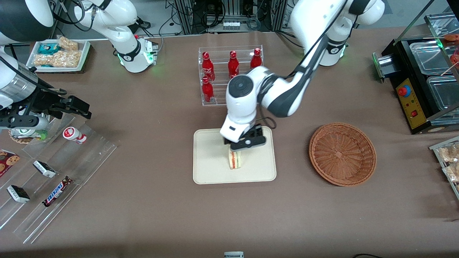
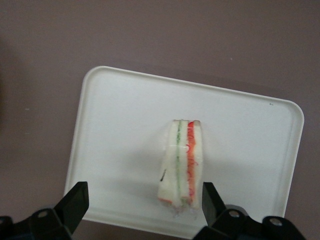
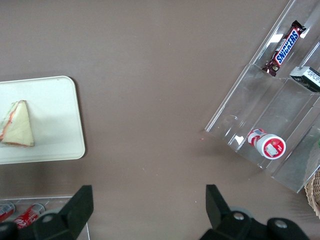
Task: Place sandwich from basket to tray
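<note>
The sandwich (image 1: 235, 160) (image 2: 182, 160) (image 3: 17, 125) is a white wedge with red and green layers. It stands on its edge on the cream tray (image 1: 211, 172) (image 2: 125, 130) (image 3: 55, 130). My left gripper (image 1: 247, 143) (image 2: 142, 202) hangs just above it, open. The sandwich sits between the black fingers, close beside one fingertip (image 2: 211, 199) and well apart from the other one (image 2: 75, 200). The round wicker basket (image 1: 342, 154) lies empty beside the tray, toward the working arm's end of the table.
A clear rack of red bottles (image 1: 229, 71) stands farther from the front camera than the tray. A stepped acrylic display with snack bars (image 1: 53, 179) lies toward the parked arm's end. A black machine (image 1: 419, 82) stands at the working arm's end.
</note>
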### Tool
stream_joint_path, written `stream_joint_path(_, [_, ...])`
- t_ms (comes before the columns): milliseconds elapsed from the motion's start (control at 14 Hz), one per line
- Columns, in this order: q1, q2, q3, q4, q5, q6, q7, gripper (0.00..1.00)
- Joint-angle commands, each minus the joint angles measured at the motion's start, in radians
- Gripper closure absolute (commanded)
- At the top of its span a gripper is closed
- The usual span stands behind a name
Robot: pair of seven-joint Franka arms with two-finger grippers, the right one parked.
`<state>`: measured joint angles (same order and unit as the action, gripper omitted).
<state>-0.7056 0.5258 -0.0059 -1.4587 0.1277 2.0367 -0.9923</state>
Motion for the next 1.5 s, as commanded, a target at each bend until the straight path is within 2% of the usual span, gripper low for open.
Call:
stream_joint_path(0, [0.046,-0.122,-0.003,-0.045,-0.002,-0.129,0.117,0.0])
stream_joint_path(214, [0.162,-0.174,-0.005,-0.066,-0.049,-0.208,0.171,0.0])
stream_joint_path(500, [0.329,-0.325,-0.005,-0.236,-0.056,-0.208,0.38,0.0])
stream_joint_path(786, [0.458,-0.424,-0.003,-0.321,-0.054,-0.243,0.581,0.0])
stream_joint_path(1071, [0.586,-0.507,-0.015,-0.316,-0.06,-0.354,0.794,0.0])
stream_joint_path(1214, [0.655,-0.533,-0.054,-0.298,-0.124,-0.374,0.866,0.0])
stream_joint_path(1429, [0.656,-0.561,-0.039,-0.252,-0.129,-0.426,0.972,0.0])
